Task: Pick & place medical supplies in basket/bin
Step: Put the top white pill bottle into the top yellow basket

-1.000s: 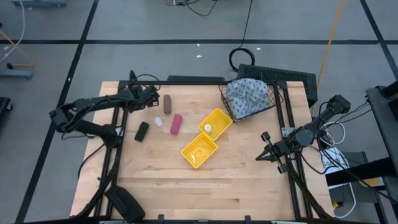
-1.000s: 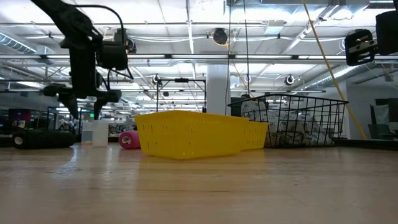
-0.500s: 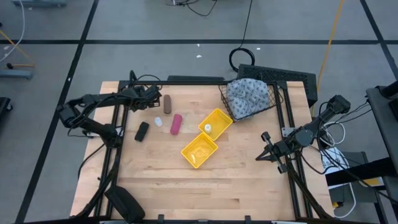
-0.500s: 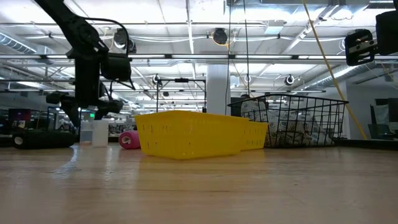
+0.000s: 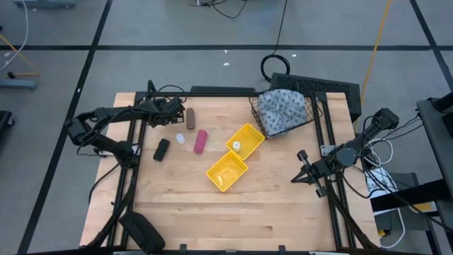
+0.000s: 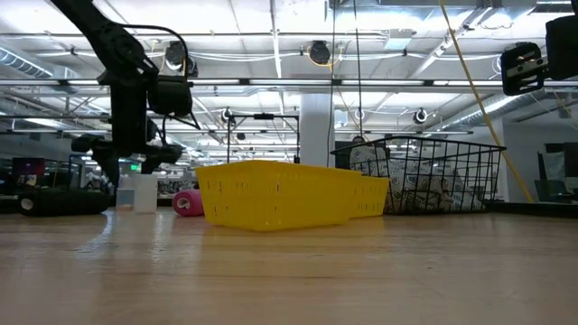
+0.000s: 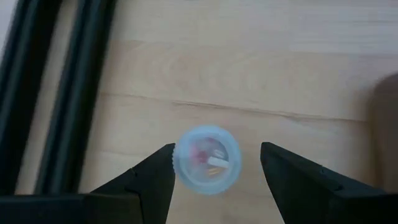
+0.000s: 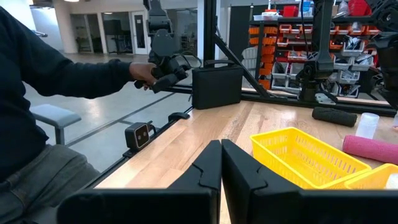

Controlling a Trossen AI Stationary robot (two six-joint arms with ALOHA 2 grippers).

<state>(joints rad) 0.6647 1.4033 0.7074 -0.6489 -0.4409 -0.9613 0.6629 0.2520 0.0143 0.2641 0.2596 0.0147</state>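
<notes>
My left gripper (image 5: 170, 113) hangs open over the table's far left part, pointing down. In the left wrist view a tiny white bottle (image 7: 207, 159) stands upright on the wood between its spread fingers (image 7: 217, 149), which do not seem to touch it. The low view shows the bottle (image 6: 135, 192) just below this gripper (image 6: 126, 153). Another white bottle (image 5: 180, 139), a brown cylinder (image 5: 190, 117) and a pink cylinder (image 5: 200, 140) lie close by. One bottle (image 5: 236, 146) lies in the yellow bin (image 5: 244, 133). The grey-blue cloth bundle (image 5: 282, 106) fills the wire basket (image 5: 311, 117). My right gripper (image 5: 301, 166) waits shut by the right edge.
A black cylinder (image 5: 161, 149) lies near the left bottles. Black frame rails (image 5: 134, 142) run along the table's left and right sides. Bare wood (image 5: 233, 212) spreads over the near half. A person in a dark sleeve (image 8: 56, 68) sits at the table's near side.
My left gripper has sunk a little toward the bottle and shifted slightly toward the table's right, its elbow drawing in. Its fingers have stayed open. No object has moved.
</notes>
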